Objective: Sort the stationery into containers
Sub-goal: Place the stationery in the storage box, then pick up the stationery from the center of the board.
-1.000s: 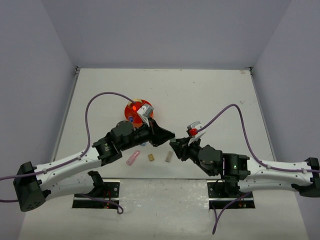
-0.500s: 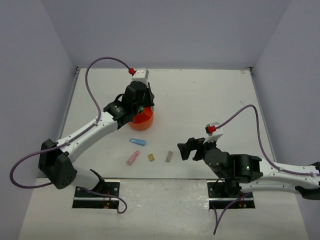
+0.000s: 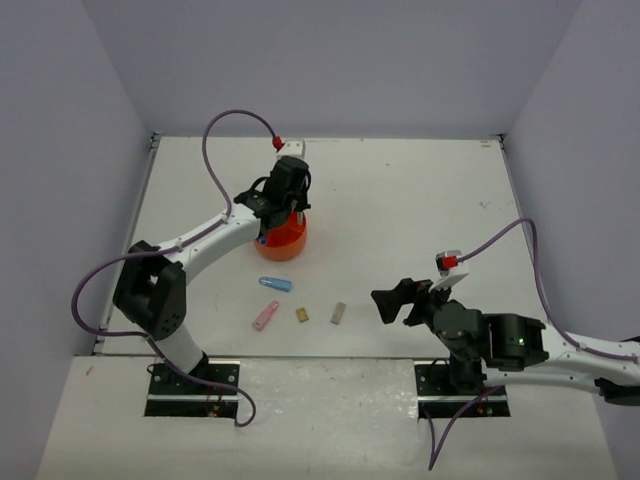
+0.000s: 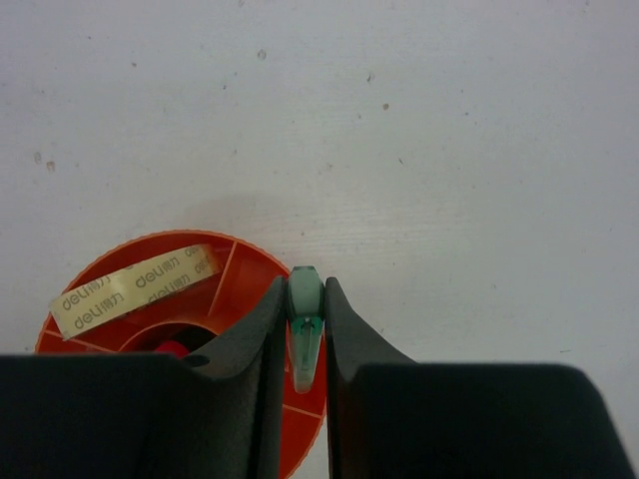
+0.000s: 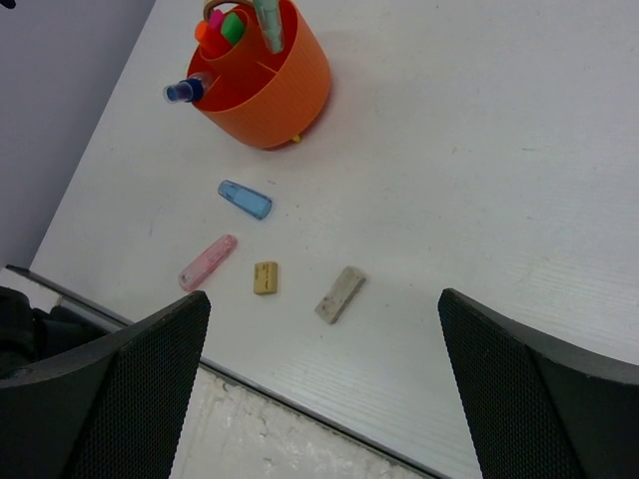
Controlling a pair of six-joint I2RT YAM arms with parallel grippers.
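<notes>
The orange organiser (image 3: 283,238) stands left of the table's middle. My left gripper (image 3: 287,200) hangs over its right rim (image 4: 262,267), shut on a pale green capsule piece (image 4: 304,317) that points down. A beige tape ring (image 4: 128,290) lies in one compartment. Highlighters with orange (image 5: 208,36), green (image 5: 233,27) and pink (image 5: 183,92) ends stand inside. On the table lie a blue capsule (image 5: 245,200), a pink capsule (image 5: 208,261), a tan block (image 5: 266,277) and a grey block (image 5: 340,293). My right gripper (image 3: 392,300) is open and empty, above the table, right of the grey block.
The table's near edge (image 5: 290,399) runs just below the loose pieces, with a rough grey ledge beyond it. Grey walls close in the table at left, back and right. The left arm's purple cable (image 3: 225,125) loops above the organiser.
The left arm has swung from the table's middle back to the organiser, carrying the green piece. The right gripper has opened wide and drawn back to the right.
</notes>
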